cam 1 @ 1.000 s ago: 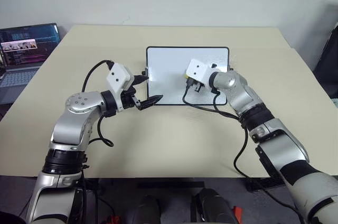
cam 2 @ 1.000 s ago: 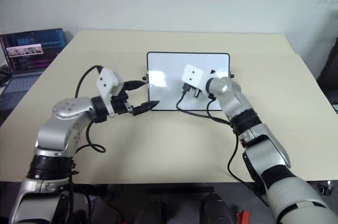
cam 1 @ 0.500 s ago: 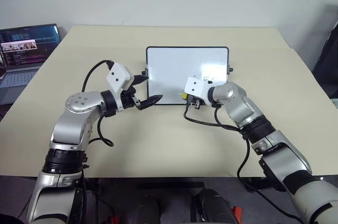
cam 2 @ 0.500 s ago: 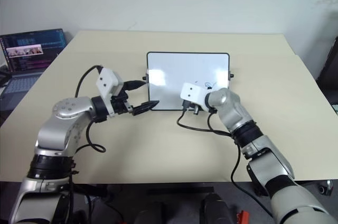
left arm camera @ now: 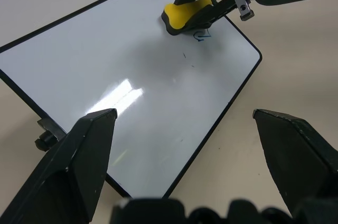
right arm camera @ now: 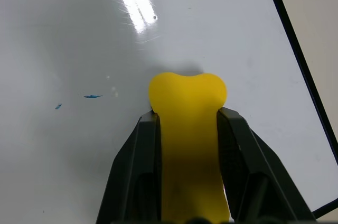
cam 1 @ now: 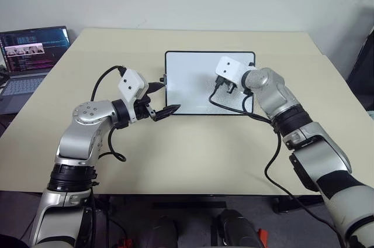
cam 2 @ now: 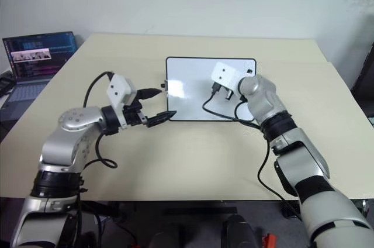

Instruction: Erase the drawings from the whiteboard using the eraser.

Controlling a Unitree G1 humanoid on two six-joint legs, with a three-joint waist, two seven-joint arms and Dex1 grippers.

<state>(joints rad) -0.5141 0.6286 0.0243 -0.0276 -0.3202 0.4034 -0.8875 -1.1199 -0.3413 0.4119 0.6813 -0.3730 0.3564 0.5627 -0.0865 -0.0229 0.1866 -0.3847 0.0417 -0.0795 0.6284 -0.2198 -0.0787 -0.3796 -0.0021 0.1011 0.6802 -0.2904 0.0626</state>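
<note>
- The right gripper [right arm camera: 187, 123] was clamped on the eraser [right arm camera: 188, 129], a yellow block, its two black fingers pressed against the block's sides.
- Half a second earlier that gripper sat near the near edge of the whiteboard [cam 1: 187, 84]; now it had swung up and toward the board's far right corner, carrying the eraser with it.
- In the left wrist view the eraser [left arm camera: 187, 15] lay over the board surface, apparently touching it, though contact could not be confirmed.
- The drawings [left arm camera: 202, 35] had shrunk to a small blue squiggle just beside the eraser, on the side nearer the board's right edge.
- In the right wrist view, two tiny blue flecks [right arm camera: 92, 96] sat near the eraser's tip, off to one side of it.
- Judging from this, most of the marks seemed wiped, and the stroke had passed close to the leftovers without clearing them.
- The left gripper [cam 1: 162, 99] hovered with its fingers spread apart, holding nothing, just off the board's left edge, unmoved over the last second.
- A laptop [cam 1: 29, 55] stood well away from both grippers.
</note>
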